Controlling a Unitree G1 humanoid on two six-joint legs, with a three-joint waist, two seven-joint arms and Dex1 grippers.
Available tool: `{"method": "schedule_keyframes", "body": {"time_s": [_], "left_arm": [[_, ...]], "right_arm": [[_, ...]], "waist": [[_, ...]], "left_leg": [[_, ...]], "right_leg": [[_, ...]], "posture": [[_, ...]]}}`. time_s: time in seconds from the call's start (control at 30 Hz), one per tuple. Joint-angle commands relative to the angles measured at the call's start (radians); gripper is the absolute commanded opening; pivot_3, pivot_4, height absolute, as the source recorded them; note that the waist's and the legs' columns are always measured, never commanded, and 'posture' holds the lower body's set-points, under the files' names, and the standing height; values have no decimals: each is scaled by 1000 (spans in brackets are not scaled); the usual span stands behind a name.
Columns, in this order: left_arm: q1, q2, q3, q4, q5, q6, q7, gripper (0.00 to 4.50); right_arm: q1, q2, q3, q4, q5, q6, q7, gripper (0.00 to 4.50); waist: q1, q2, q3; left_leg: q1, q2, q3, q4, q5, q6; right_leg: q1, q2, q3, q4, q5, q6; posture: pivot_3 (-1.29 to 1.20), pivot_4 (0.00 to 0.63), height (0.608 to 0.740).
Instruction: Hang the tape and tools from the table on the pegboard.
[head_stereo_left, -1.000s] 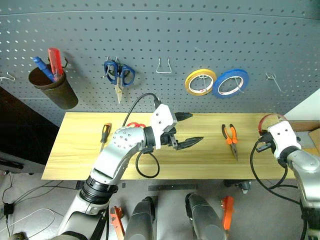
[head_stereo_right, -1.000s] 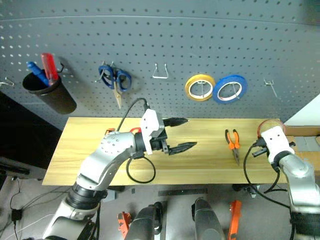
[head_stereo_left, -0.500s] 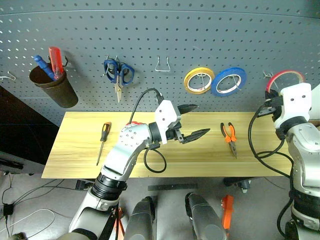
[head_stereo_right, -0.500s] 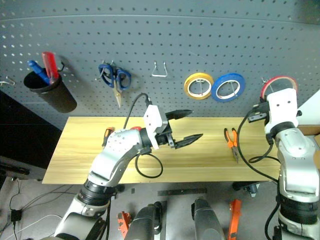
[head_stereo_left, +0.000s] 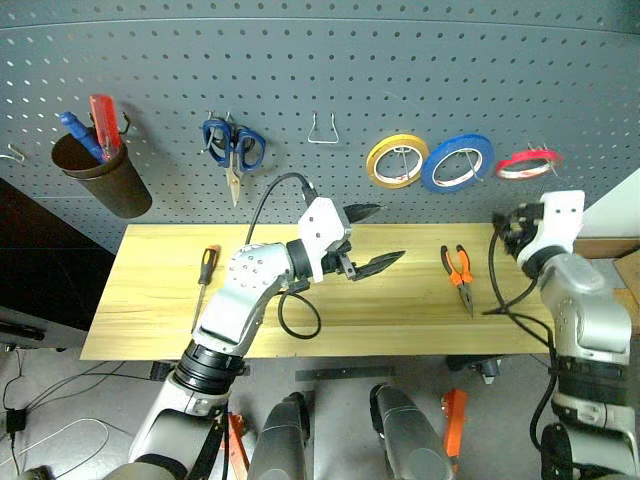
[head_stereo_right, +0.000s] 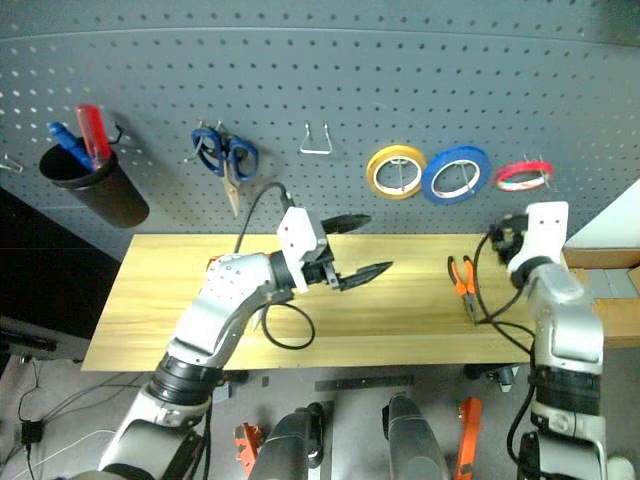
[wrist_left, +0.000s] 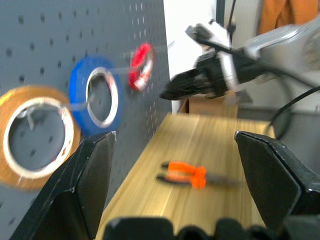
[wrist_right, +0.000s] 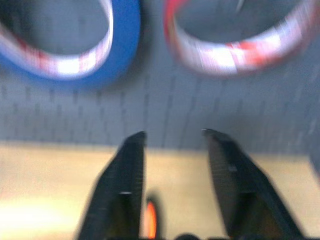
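Red tape (head_stereo_left: 527, 163): hangs on a pegboard (head_stereo_left: 330, 70) hook beside the blue roll (head_stereo_left: 457, 163), your right jaws (wrist_right: 172, 145) parted and empty just below it; a careless withdrawal could knock it off. Pliers (head_stereo_left: 459, 274), screwdriver (head_stereo_left: 204, 279) and red scissors lie on the surface (head_stereo_left: 150, 300), left jaws (head_stereo_left: 372, 238) spread wide, empty; their slim handles may slip from a grasp.

The table (head_stereo_left: 150, 320) is topped with pale, smooth wood whose grain is faintly seen. The pegboard (head_stereo_left: 400, 60) is finished in matt grey (it looks like painted metal), and thin bare wire hooks (head_stereo_left: 322, 130) are fixed to it. The pliers (head_stereo_left: 460, 272) are made of dull steel with orange grips. The red tape (head_stereo_left: 527, 163) is given a slight gloss.
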Motion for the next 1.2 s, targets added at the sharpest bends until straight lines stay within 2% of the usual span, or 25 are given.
{"method": "schedule_keyframes", "body": {"time_s": [0.03, 0.1, 0.17, 0.2, 0.27, 0.33, 0.67, 0.97, 1.07, 1.2], "left_arm": [[-5, 59, 15, 58, 47, -91, -45, 4115], [-11, 93, 18, 101, 59, -118, -72, 4115], [-20, 129, 12, 149, 74, -142, -110, 4115], [-27, 145, 7, 176, 85, -160, -129, 4115], [-39, 160, 2, 213, 101, -186, -148, 4115], [-52, 162, 3, 240, 115, -214, -153, 4115], [-64, 136, 4, 255, 124, -224, -166, 4115], [-55, 129, 13, 244, 123, -218, -156, 4115], [-53, 124, 14, 242, 121, -213, -150, 4115], [-46, 117, 24, 232, 110, -195, -141, 4115]], "right_arm": [[77, 43, 40, -224, 27, 150, -54, 2899], [105, 69, 80, -278, 0, 223, -99, 3581], [97, 106, 104, -258, -8, 275, -132, 4275], [72, 122, 113, -228, -17, 330, -158, 4486], [27, 138, 124, -172, -24, 401, -186, 4486], [-23, 141, 119, -61, -36, 392, -204, 4486], [-232, 89, 116, 561, -76, 172, -203, 4486], [-378, 58, 120, 899, -79, 34, -160, 4486], [-409, 51, 113, 963, -73, 24, -149, 3877], [-431, 44, 103, 1006, -68, 15, -146, 2653]], "waist": [[-1, 0, 0], [-4, 0, 0], [-8, 0, 0], [-8, 0, 0], [-9, 0, 0], [-9, 0, 0], [-8, 1, 0], [-10, 0, -1], [-10, 0, -1], [-10, 0, -1]], "left_leg": [[0, 0, 0, 0, 0, 0], [0, 1, 0, 0, 0, 0], [0, 1, 0, 0, 0, 0], [0, 1, 0, 0, 0, 0], [0, 1, 1, 1, 0, 0], [-1, 1, 1, 1, 1, 0], [-12, 1, 1, 0, 1, 0], [-11, 1, 1, 2, 1, 1], [-11, 1, 1, 3, 1, 1], [-11, 1, 1, 3, 1, 1]], "right_leg": [[0, 0, 0, 0, 0, 0], [0, 1, 0, 0, 0, 0], [-1, 1, 0, 1, -1, 1], [-1, 1, 0, 0, -1, 2], [-2, 1, 0, 1, -1, 2], [-3, 1, 1, 1, -1, 1], [-13, 0, -1, 2, 3, -3], [-13, 1, -1, 2, 5, -3], [-12, 1, -1, 2, 6, -2], [-11, 1, -1, 2, 6, -2]], "posture": [[-163, 302, 740], [-163, 302, 740], [-176, 304, 740], [-176, 303, 740], [-177, 303, 740], [-175, 300, 740], [-152, 285, 740], [-146, 282, 740], [-148, 280, 740], [-150, 279, 740]]}}
